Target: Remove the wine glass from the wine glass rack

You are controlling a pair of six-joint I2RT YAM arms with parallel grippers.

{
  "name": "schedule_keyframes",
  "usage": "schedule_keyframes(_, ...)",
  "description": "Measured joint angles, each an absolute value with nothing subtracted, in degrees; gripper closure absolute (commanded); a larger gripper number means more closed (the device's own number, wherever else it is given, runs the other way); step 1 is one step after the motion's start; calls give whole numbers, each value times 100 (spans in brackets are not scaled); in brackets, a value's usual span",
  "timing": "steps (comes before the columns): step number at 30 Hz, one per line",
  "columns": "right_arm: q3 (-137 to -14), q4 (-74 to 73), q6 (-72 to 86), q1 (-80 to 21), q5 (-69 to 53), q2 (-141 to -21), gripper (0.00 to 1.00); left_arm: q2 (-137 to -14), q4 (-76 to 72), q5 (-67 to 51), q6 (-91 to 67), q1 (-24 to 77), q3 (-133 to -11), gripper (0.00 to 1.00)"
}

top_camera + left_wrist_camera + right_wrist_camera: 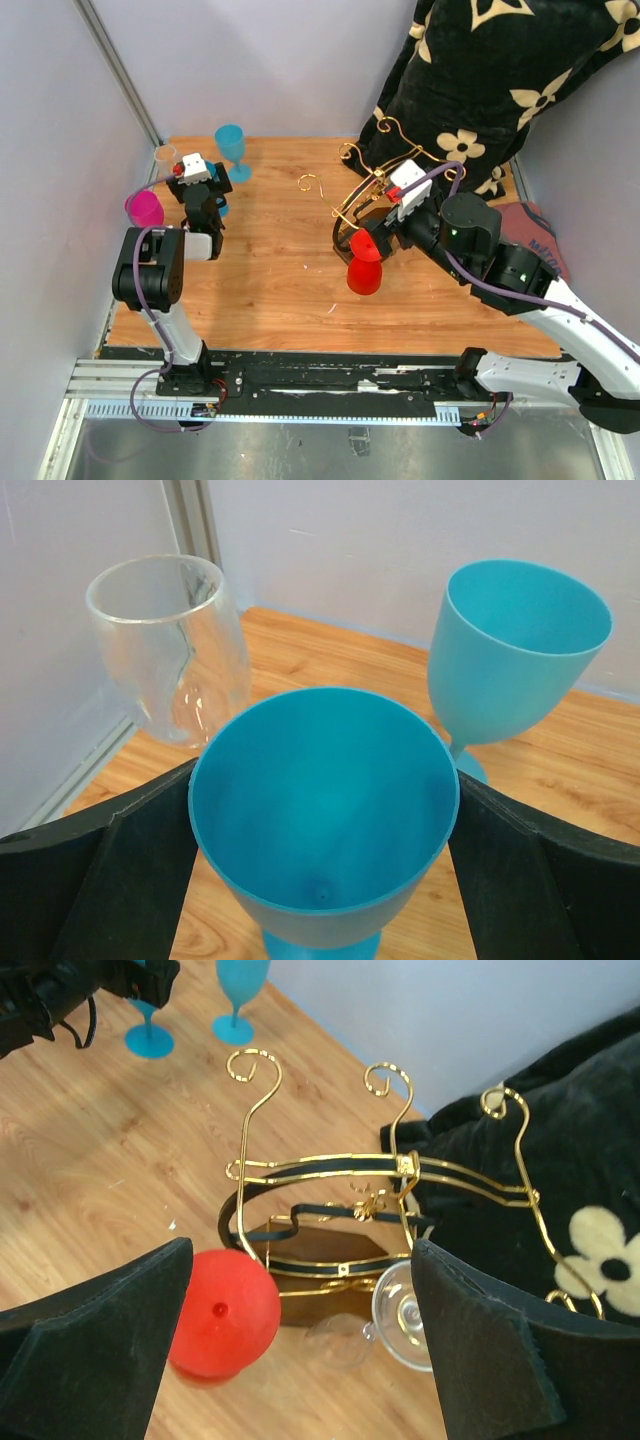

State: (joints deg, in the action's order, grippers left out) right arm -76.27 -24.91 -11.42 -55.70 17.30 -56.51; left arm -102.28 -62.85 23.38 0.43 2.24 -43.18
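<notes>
Right gripper (300,1250): jaws gaping wide, gripping nothing, hovering over wine glass rack (400,1165), probably lining up a reach. Left gripper (325,780): jaws standing wide, flanking blue goblet (320,820) (contact unclear). Clear wine glass (405,1315): hanging upside down from rack.

Pale walls (280,60) around wooden tabletop (280,260)
</notes>
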Motion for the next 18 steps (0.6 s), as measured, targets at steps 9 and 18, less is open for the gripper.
schedule_keyframes(9, -7629, -3343, 226, -5148, 1697, -5461, 21, -9966, -6101, 2357, 12, 224, -4318, 0)
schedule_keyframes(18, -7465, -4130, 1898, -4775, 1083, -5315, 26, -9312, -4967, 2488, -174, 231, -4633, 0)
